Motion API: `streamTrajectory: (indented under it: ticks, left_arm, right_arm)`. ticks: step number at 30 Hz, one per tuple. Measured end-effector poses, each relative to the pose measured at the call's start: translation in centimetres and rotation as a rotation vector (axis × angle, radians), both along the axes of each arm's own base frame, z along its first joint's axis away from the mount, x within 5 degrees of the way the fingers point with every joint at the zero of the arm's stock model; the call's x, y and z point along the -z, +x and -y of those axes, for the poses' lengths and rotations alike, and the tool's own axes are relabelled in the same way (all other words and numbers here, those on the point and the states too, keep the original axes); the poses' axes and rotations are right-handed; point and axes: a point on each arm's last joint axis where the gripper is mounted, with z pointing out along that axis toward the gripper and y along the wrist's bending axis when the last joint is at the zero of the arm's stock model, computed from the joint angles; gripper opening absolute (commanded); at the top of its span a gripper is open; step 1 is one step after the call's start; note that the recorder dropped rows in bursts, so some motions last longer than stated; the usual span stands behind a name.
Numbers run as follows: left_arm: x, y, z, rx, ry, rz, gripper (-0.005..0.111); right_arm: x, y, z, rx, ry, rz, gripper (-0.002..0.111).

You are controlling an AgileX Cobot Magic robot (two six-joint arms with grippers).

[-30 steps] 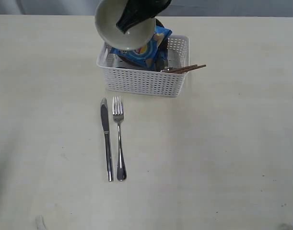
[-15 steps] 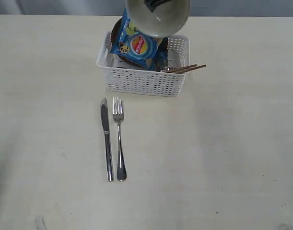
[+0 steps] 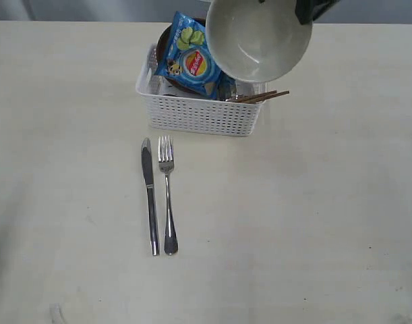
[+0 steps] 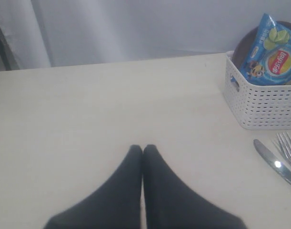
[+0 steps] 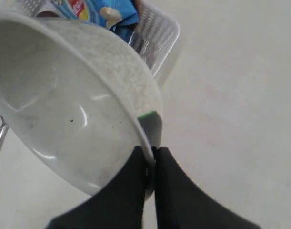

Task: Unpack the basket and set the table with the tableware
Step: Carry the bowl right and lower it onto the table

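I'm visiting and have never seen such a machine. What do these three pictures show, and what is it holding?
It is a robot with two arms, each ending in a two-fingered gripper. One picture sees the whole pale beige table from a camera off the arms; the other two come from cameras on the wrists. On the table lie a steel knife and a steel fork, side by side, near a white perforated plastic basket. A blue chip bag and wooden chopsticks are in the basket. The right gripper pinches the rim of a cream round bowl, held tilted in the air near the basket. The left gripper is shut and holds nothing.
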Motion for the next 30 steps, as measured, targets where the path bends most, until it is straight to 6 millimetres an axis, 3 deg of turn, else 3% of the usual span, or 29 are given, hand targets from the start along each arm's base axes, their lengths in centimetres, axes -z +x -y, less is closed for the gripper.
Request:
streamTrajectory:
  ticks: [7,16,22,30]
  left_arm:
    - [0.0,0.0,0.0,0.000,0.000,0.000,0.000]
    - [0.0,0.0,0.0,0.000,0.000,0.000,0.000]
    - [0.0,0.0,0.0,0.000,0.000,0.000,0.000]
    - [0.0,0.0,0.0,0.000,0.000,0.000,0.000]
  right_arm:
    - [2.3,-3.6,2.9,0.032,0.157,-0.198,0.000]
    - [11.0,-7.8,3.3,0.066,0.270,-0.464,0.000]
    - [15.3,-8.0,5.1,0.171,0.256,-0.526,0.000]
    - [17.5,-6.3,7.2,0.293,0.269,-0.546,0.000]
